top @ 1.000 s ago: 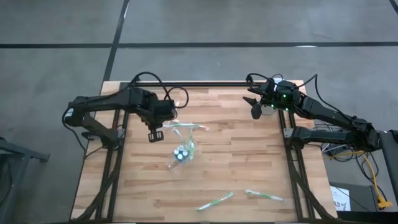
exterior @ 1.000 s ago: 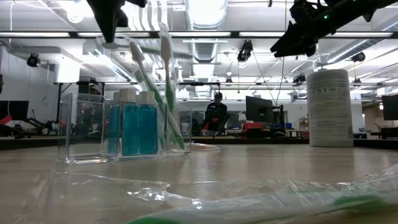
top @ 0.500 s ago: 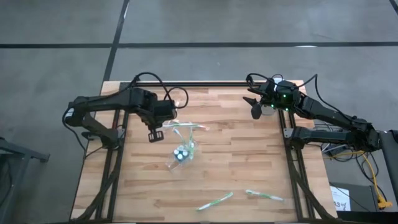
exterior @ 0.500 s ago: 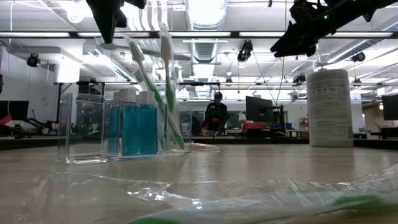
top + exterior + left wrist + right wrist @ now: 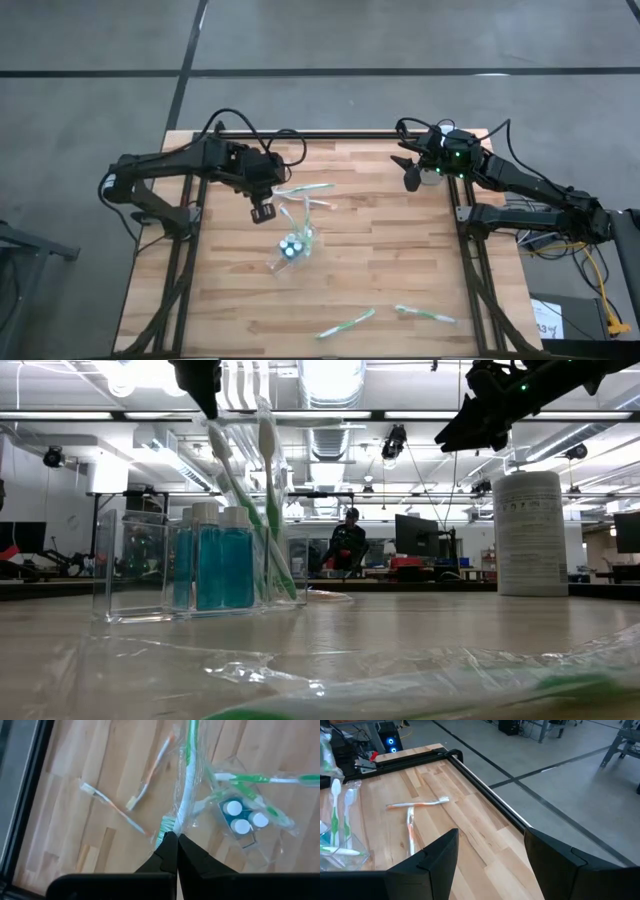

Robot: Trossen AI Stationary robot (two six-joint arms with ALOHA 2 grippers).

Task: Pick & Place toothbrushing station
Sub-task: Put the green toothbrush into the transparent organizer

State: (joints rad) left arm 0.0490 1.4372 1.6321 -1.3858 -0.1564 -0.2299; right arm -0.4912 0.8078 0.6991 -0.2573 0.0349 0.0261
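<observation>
left gripper (image 5: 172,837) pinched shut on a wrapped green toothbrush (image 5: 186,785), held by its tip so it hangs free for dropping into the clear organizer (image 5: 292,246), just ahead & below the claw. left arm reaches in, wrist pitched down. right gripper (image 5: 490,851) idle at far edge, fingers half open, holding nothing.

Three blue bottles (image 5: 210,565) stand in one clear organiser (image 5: 130,565); two orange toothbrushes (image 5: 417,804) lie loose; one white canister (image 5: 530,535).

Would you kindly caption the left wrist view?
Left gripper shut on a wrapped green toothbrush above the clear organizer.
</observation>
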